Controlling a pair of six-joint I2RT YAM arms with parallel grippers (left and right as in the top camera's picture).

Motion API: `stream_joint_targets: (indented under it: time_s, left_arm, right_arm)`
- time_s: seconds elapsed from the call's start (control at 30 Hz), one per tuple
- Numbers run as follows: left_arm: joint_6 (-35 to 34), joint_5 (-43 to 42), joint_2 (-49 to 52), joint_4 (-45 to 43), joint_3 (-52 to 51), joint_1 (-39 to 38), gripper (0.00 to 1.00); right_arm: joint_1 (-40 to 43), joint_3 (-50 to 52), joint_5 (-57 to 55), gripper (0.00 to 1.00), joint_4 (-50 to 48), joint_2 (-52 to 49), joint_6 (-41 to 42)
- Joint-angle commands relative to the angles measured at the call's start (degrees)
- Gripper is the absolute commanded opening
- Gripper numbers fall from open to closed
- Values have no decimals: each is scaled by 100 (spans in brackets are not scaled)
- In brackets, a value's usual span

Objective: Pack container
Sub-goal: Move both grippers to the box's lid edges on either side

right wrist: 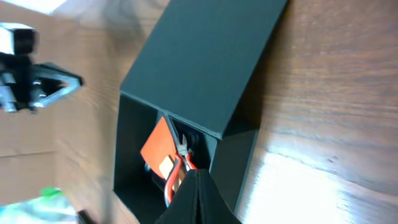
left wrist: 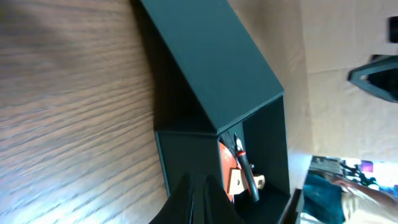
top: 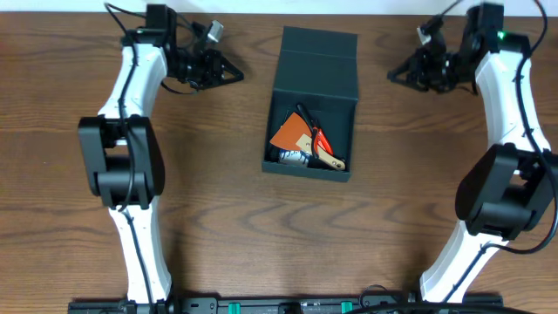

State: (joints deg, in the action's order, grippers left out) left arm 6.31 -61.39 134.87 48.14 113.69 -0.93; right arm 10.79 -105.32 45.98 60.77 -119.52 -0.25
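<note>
Overhead: the container (top: 318,63), a dark matte box with its flap lid standing open at the far end, sits midway between the left gripper (top: 232,74) and the right gripper (top: 395,74). It is apart from both, and each is pinched closed and empty.

Left wrist: the box stands just ahead of the closed tips, its opening toward them.

Right wrist: much the same, with an orange card (right wrist: 160,146) and red-handled pliers (right wrist: 180,163) inside.

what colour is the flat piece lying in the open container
Orange; the flat piece in the container shows best in the overhead view.
</note>
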Motion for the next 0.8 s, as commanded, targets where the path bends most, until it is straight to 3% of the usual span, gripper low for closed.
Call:
stream_joint_targets:
  time_s: [0.0, 0.43, 0.77]
  left_arm:
    - [116, -612, 166, -87, -7, 26, 6]
    - [-13, -1311, 737, -439, -7, 20, 6]
    - [-1550, -1954, 1180, -2188, -7, -85, 6]
  right_arm:
    - [181, 402, 914, 1, -249, 24, 28]
    - [566, 1628, 2216, 1, -1985, -260, 968]
    - [492, 1633, 2520, 1, -3141, -678, 2057]
